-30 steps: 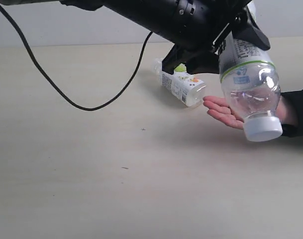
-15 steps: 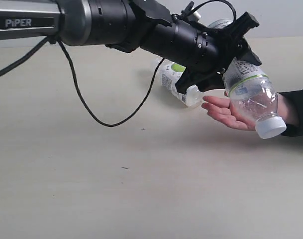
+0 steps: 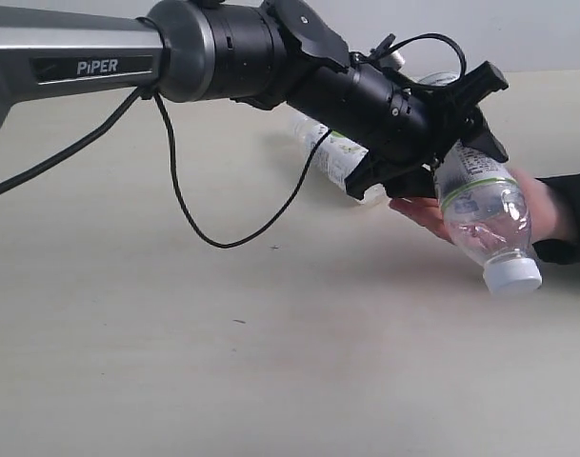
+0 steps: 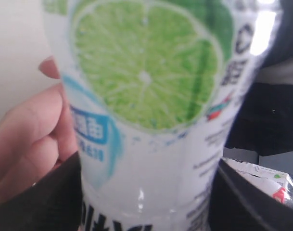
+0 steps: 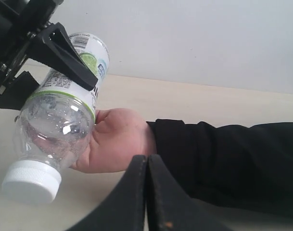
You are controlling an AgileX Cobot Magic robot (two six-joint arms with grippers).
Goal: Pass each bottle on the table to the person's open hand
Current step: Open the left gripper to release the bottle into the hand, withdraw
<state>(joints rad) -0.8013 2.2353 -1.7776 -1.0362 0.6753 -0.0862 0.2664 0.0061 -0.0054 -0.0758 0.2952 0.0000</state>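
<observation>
My left gripper (image 3: 453, 141) reaches across to the right and is shut on a clear bottle (image 3: 485, 214) with a white-green lime label. The bottle tilts with its white cap (image 3: 513, 276) downward. Its body lies against the palm of the person's open hand (image 3: 415, 211). In the left wrist view the label (image 4: 146, 77) fills the frame between the black fingers (image 4: 40, 202), with the hand (image 4: 26, 134) beside it. A second bottle (image 3: 335, 157) lies on the table (image 3: 175, 333) behind the arm. My right gripper (image 5: 146, 161) is shut and empty, well away from the hand (image 5: 117, 139).
A black cable (image 3: 223, 238) hangs from the left arm and loops low over the tabletop. The person's black sleeve (image 3: 570, 214) comes in from the right edge. A pale wall closes off the back of the table.
The left arm has come down and swung the held bottle lower, from above the hand down onto the palm. The hand and the right gripper have stayed put.
</observation>
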